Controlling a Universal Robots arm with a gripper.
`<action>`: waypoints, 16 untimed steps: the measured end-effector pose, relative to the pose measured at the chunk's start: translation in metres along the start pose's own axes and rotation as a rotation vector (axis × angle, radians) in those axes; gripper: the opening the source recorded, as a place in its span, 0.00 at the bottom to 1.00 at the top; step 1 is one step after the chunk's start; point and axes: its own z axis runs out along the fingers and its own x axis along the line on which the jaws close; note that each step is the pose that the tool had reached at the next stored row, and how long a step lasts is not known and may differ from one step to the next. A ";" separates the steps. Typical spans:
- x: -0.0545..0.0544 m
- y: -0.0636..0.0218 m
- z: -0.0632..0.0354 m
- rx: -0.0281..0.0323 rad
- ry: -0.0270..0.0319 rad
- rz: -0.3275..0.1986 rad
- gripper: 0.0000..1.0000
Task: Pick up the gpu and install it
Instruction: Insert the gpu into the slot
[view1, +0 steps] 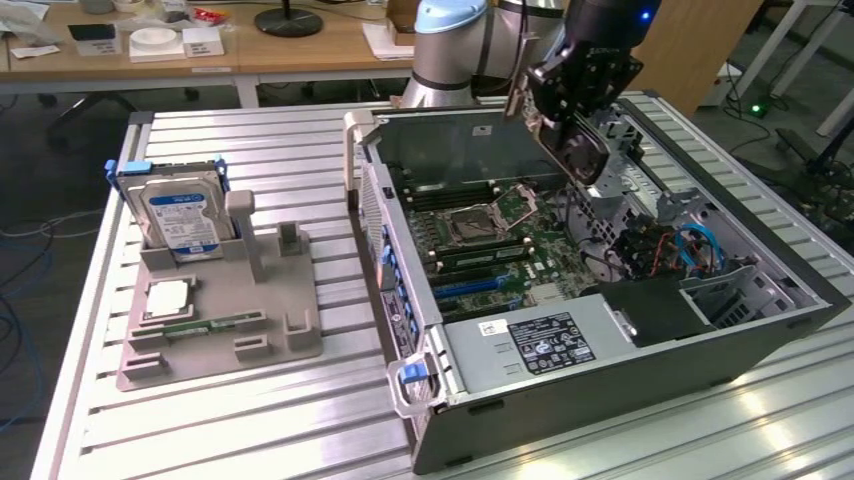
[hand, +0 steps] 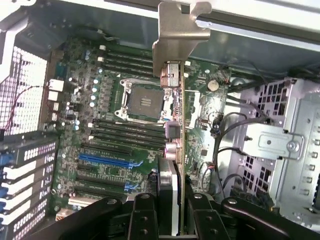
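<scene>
Gripper (view1: 571, 108), we see, is clamped on the gpu (view1: 587, 150), holding it tilted above the open computer case (view1: 641, 390), over its motherboard (view1: 497, 248).

No lettering is readable. The silver hard drive (view1: 166, 187) bears a blue-and-white label (view1: 183, 222), the grey power supply box (view1: 487, 368) a black label (view1: 551, 343), both illegible.

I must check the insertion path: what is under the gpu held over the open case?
Under the gpu lies the motherboard, with its CPU socket and blue slots. The strip directly beneath the card's edge is covered.
</scene>
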 end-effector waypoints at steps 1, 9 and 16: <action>0.000 0.0000 0.0000 -0.0003 0.0003 -0.012 0.28; 0.000 -0.0001 0.0000 0.0000 0.0050 -0.055 0.28; 0.000 -0.0001 0.0000 0.0011 0.0157 -0.077 0.28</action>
